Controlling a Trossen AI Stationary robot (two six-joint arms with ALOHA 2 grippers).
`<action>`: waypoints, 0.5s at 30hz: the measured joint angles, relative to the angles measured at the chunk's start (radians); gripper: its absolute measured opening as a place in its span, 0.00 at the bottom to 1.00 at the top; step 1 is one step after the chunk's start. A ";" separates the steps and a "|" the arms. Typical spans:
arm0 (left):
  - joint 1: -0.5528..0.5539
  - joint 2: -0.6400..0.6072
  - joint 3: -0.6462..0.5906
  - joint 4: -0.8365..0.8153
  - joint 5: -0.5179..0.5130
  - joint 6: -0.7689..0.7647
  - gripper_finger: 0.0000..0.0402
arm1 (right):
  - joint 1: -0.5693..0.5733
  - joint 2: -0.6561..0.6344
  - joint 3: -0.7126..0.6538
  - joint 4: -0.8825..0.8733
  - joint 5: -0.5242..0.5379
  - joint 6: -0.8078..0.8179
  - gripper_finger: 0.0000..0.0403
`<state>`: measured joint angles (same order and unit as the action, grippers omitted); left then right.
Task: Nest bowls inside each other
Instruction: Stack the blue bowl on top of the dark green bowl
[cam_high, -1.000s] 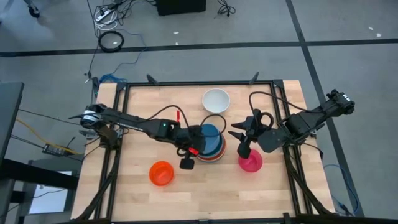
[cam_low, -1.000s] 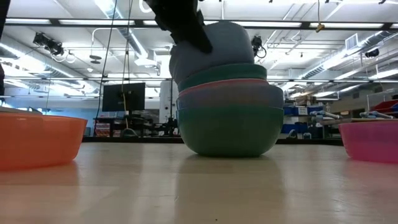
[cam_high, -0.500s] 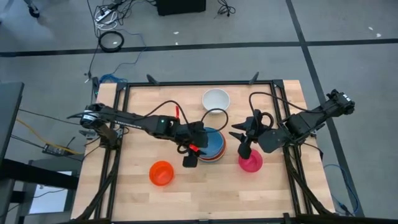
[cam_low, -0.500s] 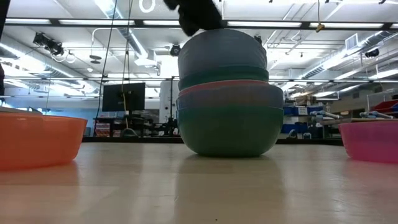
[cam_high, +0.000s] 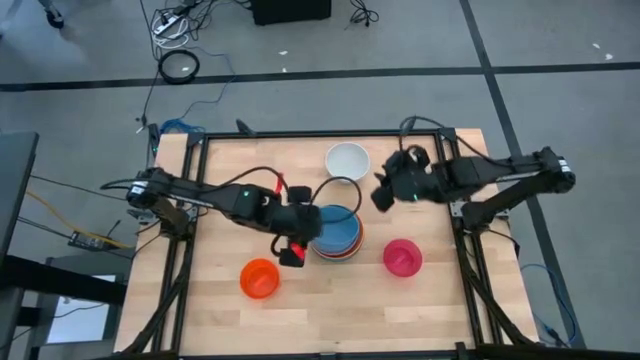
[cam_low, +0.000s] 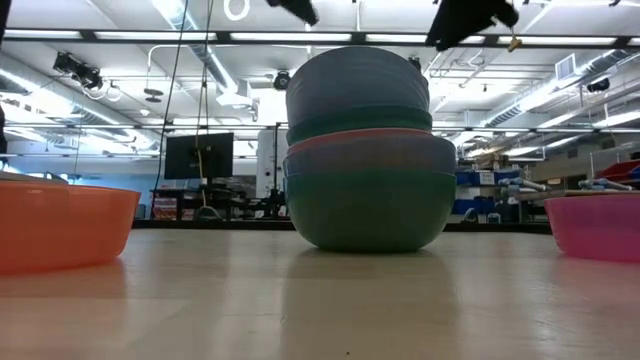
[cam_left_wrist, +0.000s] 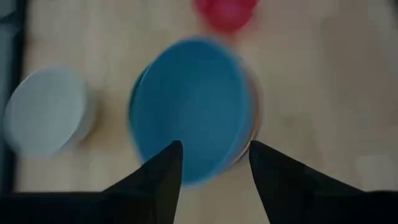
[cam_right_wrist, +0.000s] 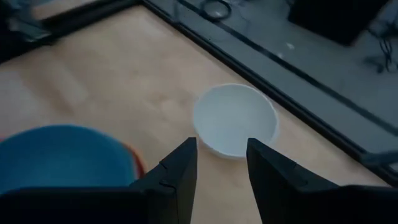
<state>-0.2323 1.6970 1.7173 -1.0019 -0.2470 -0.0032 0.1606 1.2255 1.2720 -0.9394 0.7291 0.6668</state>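
Bowls nested in a stack (cam_high: 335, 232) are seen at the table's middle, a blue bowl (cam_left_wrist: 193, 109) on top. Three bowls are left loose: a white bowl (cam_high: 347, 160) on the far side, an orange bowl (cam_high: 260, 277) near and left, a magenta bowl (cam_high: 402, 257) near and right. The left gripper (cam_high: 293, 250) is held just left of the stack, fingers apart and empty. The right gripper (cam_high: 383, 197) hangs just right of the white bowl, fingers apart and empty. The white bowl looks the likely next pick; its rim is best pinched squarely, and the bowl lowered level over the stack's centre.
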 joint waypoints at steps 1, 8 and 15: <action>-0.005 0.000 0.006 -0.033 -0.033 -0.017 0.48 | -0.037 0.000 0.000 0.000 -0.025 -0.011 0.32; -0.013 0.000 0.007 -0.211 -0.131 -0.148 0.48 | -0.272 0.076 0.000 0.028 -0.269 -0.123 0.32; -0.038 0.000 0.007 -0.089 -0.115 -0.126 0.48 | -0.357 0.208 -0.001 0.084 -0.324 -0.181 0.32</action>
<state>-0.2701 1.6974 1.7241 -1.0907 -0.3617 -0.1289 -0.1968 1.4337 1.2713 -0.8557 0.4051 0.4856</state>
